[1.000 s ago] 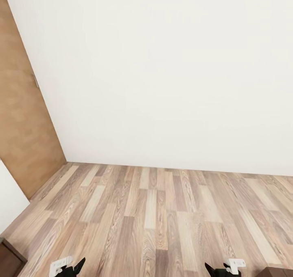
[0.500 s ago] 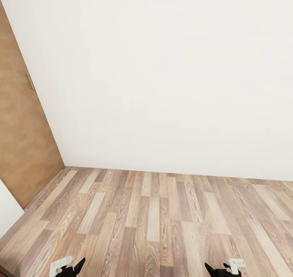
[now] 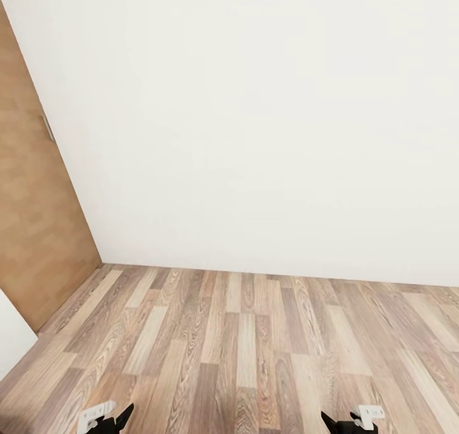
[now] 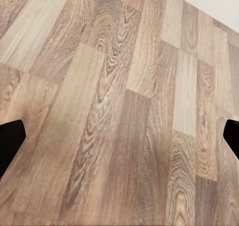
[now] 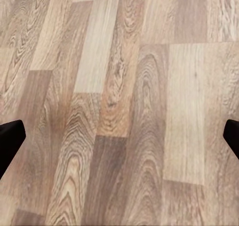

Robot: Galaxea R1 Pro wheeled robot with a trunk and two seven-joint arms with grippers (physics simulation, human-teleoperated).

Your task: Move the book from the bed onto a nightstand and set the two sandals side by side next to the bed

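Since a second ago my view has swung: the dark furniture corners at the bottom edge are gone. Facing me are the white wall [image 3: 255,115], wood floor [image 3: 242,345] and brown door [image 3: 32,230]. My left gripper [image 4: 119,141] and right gripper [image 5: 119,141] have fingers spread wide apart, empty, over planks.

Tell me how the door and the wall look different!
The door is plain brown wood, while the wall is white. The door fills a narrow strip at the head view's left side, while the wall spreads across most of it. The door has a small grey fitting on it, while the wall is bare. Both stand upright on the wood-plank floor and meet in the corner.
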